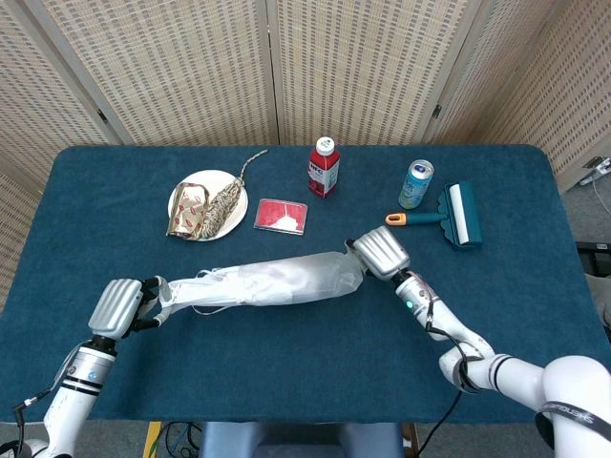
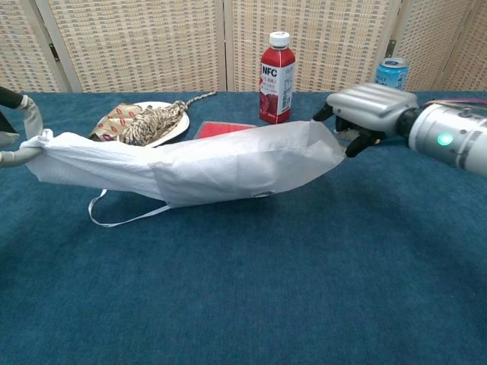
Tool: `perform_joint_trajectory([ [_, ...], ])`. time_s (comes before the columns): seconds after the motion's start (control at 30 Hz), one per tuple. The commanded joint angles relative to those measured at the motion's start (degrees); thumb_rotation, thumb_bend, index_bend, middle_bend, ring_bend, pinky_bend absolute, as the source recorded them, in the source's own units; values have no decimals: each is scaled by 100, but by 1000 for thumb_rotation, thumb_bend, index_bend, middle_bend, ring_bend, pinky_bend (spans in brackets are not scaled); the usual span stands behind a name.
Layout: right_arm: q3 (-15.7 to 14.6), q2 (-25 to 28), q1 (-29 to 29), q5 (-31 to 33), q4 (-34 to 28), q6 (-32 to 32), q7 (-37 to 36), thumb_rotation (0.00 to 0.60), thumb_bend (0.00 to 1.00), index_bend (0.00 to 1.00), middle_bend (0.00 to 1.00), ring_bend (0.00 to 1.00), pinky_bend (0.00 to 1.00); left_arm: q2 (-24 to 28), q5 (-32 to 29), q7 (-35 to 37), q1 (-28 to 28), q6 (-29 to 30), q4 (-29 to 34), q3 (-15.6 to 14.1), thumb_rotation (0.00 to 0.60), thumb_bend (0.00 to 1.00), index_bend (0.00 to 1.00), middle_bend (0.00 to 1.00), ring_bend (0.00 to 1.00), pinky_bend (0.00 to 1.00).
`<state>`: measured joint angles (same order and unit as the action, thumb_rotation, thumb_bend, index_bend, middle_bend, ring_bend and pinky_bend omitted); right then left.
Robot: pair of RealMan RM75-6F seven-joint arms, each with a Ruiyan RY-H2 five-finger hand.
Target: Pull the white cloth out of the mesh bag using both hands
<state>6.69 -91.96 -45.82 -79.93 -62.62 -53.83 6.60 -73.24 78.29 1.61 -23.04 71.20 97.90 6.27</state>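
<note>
- White cloth (image 1: 205, 291) (image 2: 84, 161) sticks out of the left end of the mesh bag (image 1: 296, 279) (image 2: 251, 160); together they stretch in a long band across the middle of the blue table (image 1: 286, 382) (image 2: 243, 304), partly lifted off it
- Left hand (image 1: 119, 305) pinches the cloth's far-left end; the chest view shows only pale fingers (image 2: 30, 122) hooked around the cloth at the picture's edge
- Right hand (image 1: 380, 254) (image 2: 364, 114) grips the bag's right end, fingers curled down onto the fabric
- A thin white drawstring (image 2: 122, 217) loops down from the bag's mouth onto the table
- Behind the band, a white plate (image 1: 181, 196) (image 2: 179, 125) holds a patterned wrapper (image 1: 189, 212) (image 2: 114, 120) and a coil of rope (image 1: 224, 196) (image 2: 156, 122)
- A red card (image 1: 282, 215) (image 2: 217, 129) lies just right of the plate, partly hidden by the bag in the chest view
- A red juice bottle (image 1: 324, 167) (image 2: 278, 76) stands upright behind the card
- A blue can (image 1: 416, 183) (image 2: 391, 73) stands to the right, and a teal lint roller (image 1: 449, 216) with an orange handle lies beside it
</note>
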Motion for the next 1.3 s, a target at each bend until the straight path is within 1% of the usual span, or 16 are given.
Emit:
perform_joint_trajectory([
  [0.03,-78,454,349,137,-479,-281,246,600,604,575,1000,1000,1000,6,-26,-1,18,-2,-29,3,600,454,707,1000,965,1000],
  [0.13,-120,682,535,173,-708,-428,299,600,642,575,1000,1000,1000,19,-47,-15,30,-2,-42,12,600,454,707,1000,965,1000],
  [0.27,-165,879,755,220,-854,-582,276,600,689,574,1000,1000,1000,36,-69,-35,46,5,-51,24,600,455,707,1000,965,1000],
  [0.47,-171,1031,1006,299,-840,-728,130,600,768,574,1000,1000,1000,70,-113,-48,65,-1,-65,46,600,455,707,1000,965,1000],
  [0.7,-90,1113,1175,339,-755,-871,-46,600,831,575,1000,1000,1000,103,-150,-78,91,8,-99,65,600,454,707,1000,965,1000],
  [0.93,-105,1215,1317,314,-754,-935,-57,600,833,575,1000,1000,1000,108,-175,-85,139,35,-150,60,600,455,707,1000,965,1000],
  [1.3,13,1439,1565,386,-875,-1150,-168,600,828,575,1000,1000,1000,98,-204,-3,220,50,-274,40,600,455,707,1000,965,1000],
])
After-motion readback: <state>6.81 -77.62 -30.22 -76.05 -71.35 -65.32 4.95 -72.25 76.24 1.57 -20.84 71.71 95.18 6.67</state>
